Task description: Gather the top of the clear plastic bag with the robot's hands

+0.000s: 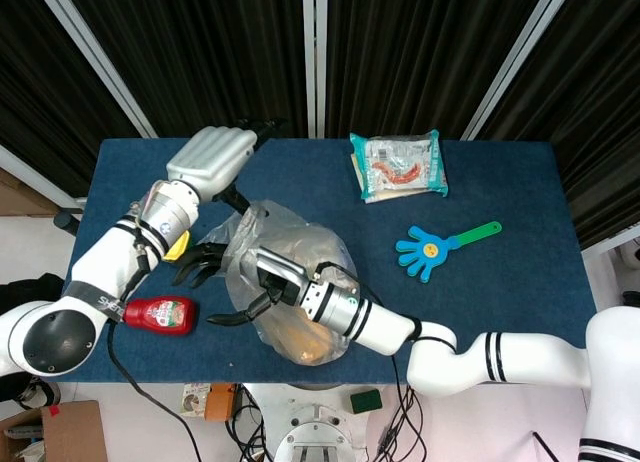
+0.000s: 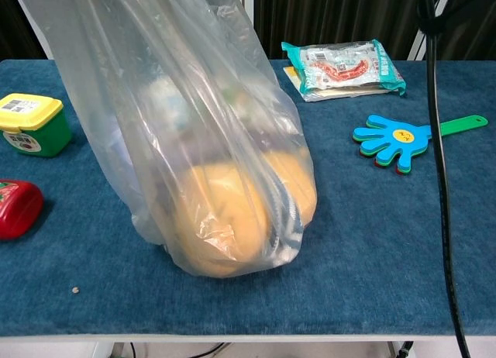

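The clear plastic bag (image 1: 300, 252) (image 2: 194, 125) stands in the middle of the blue table with an orange-yellow lump (image 2: 225, 211) in its bottom. Its top is drawn upward, out of the chest view. My left hand (image 1: 212, 160) hovers at the bag's far left. The thumb reaches down to the bag's rim (image 1: 243, 214) and seems to pinch it. My right hand (image 1: 268, 284) lies across the bag's near side, partly under the plastic. Its dark fingers (image 1: 200, 264) are spread past the bag's left edge with the bag's plastic between them. Neither hand shows plainly in the chest view.
A red ketchup bottle (image 1: 160, 314) (image 2: 15, 207) and a yellow-lidded green tub (image 1: 178, 246) (image 2: 31, 124) lie left of the bag. A snack packet (image 1: 398, 167) (image 2: 345, 67) and a blue hand-shaped clapper (image 1: 440, 247) (image 2: 399, 141) are on the right. A black cable (image 2: 438, 156) hangs at the right.
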`<action>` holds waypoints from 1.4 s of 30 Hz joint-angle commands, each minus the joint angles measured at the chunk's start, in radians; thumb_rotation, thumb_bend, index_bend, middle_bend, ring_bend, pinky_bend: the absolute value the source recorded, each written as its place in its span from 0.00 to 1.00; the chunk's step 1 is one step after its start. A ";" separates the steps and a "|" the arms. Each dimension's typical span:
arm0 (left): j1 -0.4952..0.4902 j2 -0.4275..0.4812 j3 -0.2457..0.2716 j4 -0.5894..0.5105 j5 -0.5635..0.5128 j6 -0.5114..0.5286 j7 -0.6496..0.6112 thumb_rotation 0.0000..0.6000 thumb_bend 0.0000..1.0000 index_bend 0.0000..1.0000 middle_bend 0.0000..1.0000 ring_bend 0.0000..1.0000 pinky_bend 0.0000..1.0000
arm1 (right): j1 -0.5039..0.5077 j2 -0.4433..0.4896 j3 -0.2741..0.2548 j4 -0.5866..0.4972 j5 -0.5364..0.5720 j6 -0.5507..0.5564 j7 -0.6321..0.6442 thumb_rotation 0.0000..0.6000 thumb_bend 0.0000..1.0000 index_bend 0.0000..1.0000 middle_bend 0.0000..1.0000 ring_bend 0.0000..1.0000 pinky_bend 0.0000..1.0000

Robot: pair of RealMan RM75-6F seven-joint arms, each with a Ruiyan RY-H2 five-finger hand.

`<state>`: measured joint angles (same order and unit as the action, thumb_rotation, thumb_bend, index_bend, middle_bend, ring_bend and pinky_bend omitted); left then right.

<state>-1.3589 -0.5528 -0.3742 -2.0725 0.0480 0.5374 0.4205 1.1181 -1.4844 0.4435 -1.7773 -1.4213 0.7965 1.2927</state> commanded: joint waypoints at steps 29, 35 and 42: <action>0.025 0.086 0.147 0.237 0.150 -0.442 -0.377 1.00 0.05 0.07 0.17 0.09 0.20 | -0.061 0.105 0.055 -0.071 0.049 0.085 0.010 1.00 0.21 0.48 0.44 0.35 0.44; 0.123 0.101 0.079 0.285 0.241 -0.542 -0.485 1.00 0.05 0.07 0.16 0.09 0.20 | -0.071 0.125 0.077 -0.089 0.077 0.097 -0.020 1.00 0.21 0.48 0.44 0.35 0.43; 0.274 0.115 -0.044 0.307 0.329 -0.569 -0.575 1.00 0.05 0.08 0.15 0.09 0.20 | -0.080 0.151 0.101 -0.113 0.093 0.106 -0.052 1.00 0.21 0.48 0.44 0.34 0.42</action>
<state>-1.1298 -0.4451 -0.3778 -1.7760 0.3485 -0.0219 -0.1241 1.0393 -1.3362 0.5410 -1.8873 -1.3306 0.9007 1.2449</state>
